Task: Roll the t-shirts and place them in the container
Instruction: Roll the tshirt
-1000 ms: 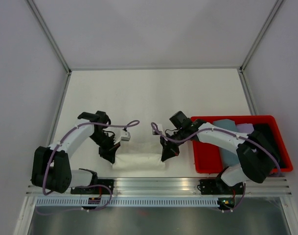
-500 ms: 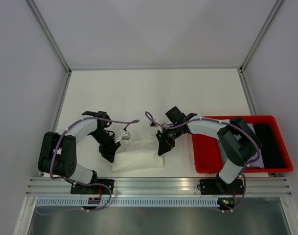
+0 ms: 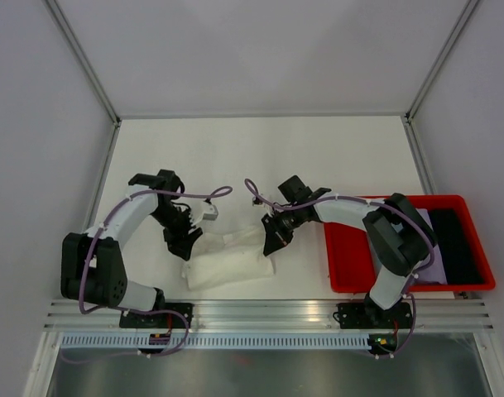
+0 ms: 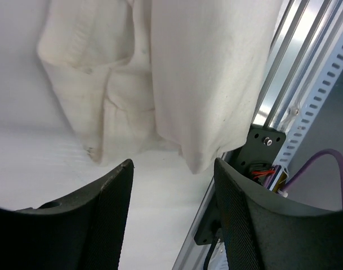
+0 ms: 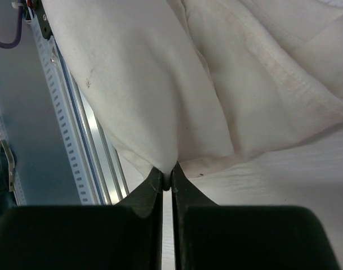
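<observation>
Two arms, one shirt in hand. White table [image 3: 260, 157] fills most of the top view. Red bin [image 3: 434, 198] sits at its near right, with a black shirt [image 3: 460, 240] showing inside; my right arm hides only some of the rest of the contents.

Cream t-shirt [image 3: 227, 265] lies near the front edge, just far of the aluminium rail [image 3: 268, 313] and between the two grippers. It's bunched into a loose, wrinkly bundle that sits slanted, right end farther out than the left. Not a tidy roll yet.

Left gripper [image 3: 182, 246]: jaws stand apart with nothing between them. In its wrist view the shirt's left end hangs just beyond the fingers [image 4: 112, 214], not touching them.

Right gripper [image 3: 271, 241]: jaws pressed together, pinching a fold at the shirt's right end; the wrist view shows the cloth running right into the tips.

My read on the step: mid-roll on the cream shirt, held at one end only. Next move calls for the left jaws to close on the left end, level with the right's hold. Then both should turn the cloth over together. Pulling from the right alone would probably skew the bundle more. Bin shirts not started, I'd say.
</observation>
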